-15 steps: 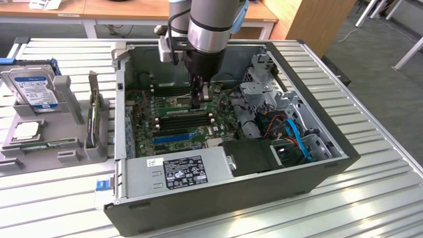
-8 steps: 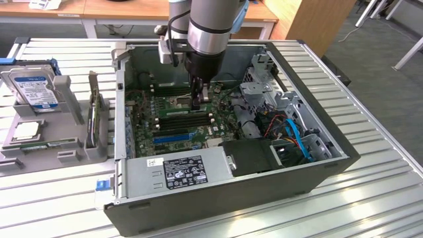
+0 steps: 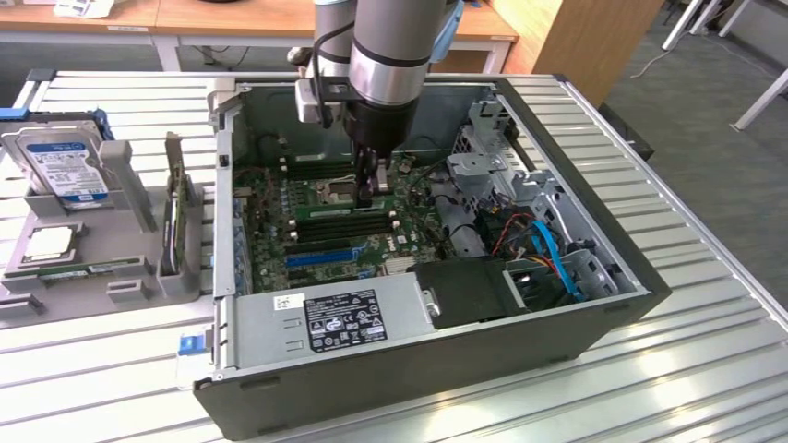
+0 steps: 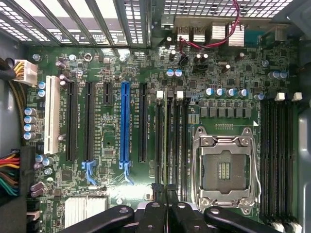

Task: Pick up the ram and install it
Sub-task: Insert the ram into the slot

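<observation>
The slatted metal table (image 3: 689, 369) carries everything. On it lies the open computer case (image 3: 407, 378), its side off. My arm (image 3: 391, 55) comes down from the far side into the middle of that case.

Along the case's near wall sits the grey power supply (image 3: 332, 318) with a black label. Beyond it lies the green motherboard (image 4: 112, 58), with a tangle of blue cables (image 3: 555, 258) at the exterior view's right.

Outside the case, on the exterior view's left, stands a grey parts holder (image 3: 136, 185). A hard drive (image 3: 62, 166) leans upright in its far end. A wide green expansion card (image 3: 173, 217) stands on edge in the side nearest the case.

On the board I see the long blue slot (image 4: 125, 126). I also see the open processor socket (image 4: 223, 170) and, between those two, a bank of dark memory slots (image 4: 170, 141).

My gripper (image 4: 165, 194) hangs low over the board at one end of that bank. Its fingers are pressed almost together. Something thin is pinched between them.

The ram (image 3: 92, 269), as far as I can make out, is the long thin green stick at the bank of memory slots. It is inside the case and between my fingers.
</observation>
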Robot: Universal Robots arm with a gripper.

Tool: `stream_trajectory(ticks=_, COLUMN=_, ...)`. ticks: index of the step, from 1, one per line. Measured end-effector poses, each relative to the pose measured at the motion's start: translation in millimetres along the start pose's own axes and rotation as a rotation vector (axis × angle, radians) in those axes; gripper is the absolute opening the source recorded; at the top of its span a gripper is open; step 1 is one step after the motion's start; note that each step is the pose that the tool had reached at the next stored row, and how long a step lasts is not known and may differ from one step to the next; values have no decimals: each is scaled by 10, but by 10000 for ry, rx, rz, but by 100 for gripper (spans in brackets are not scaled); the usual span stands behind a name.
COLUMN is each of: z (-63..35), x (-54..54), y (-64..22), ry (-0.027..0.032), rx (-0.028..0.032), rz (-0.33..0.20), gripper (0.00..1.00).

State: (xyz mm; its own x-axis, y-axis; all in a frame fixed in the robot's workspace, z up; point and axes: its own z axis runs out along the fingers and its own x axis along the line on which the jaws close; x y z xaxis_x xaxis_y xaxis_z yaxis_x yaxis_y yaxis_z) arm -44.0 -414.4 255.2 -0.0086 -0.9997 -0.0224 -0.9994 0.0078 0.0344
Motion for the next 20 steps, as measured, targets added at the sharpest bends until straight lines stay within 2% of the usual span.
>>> stream_trajectory(ticks=9, z=47, x=1, y=-2, ry=12, rx=0, rz=0, gripper=12)
stream_trajectory(ticks=20, z=52, x=1, y=-2, ry=10, rx=1, rz=101, gripper=12)
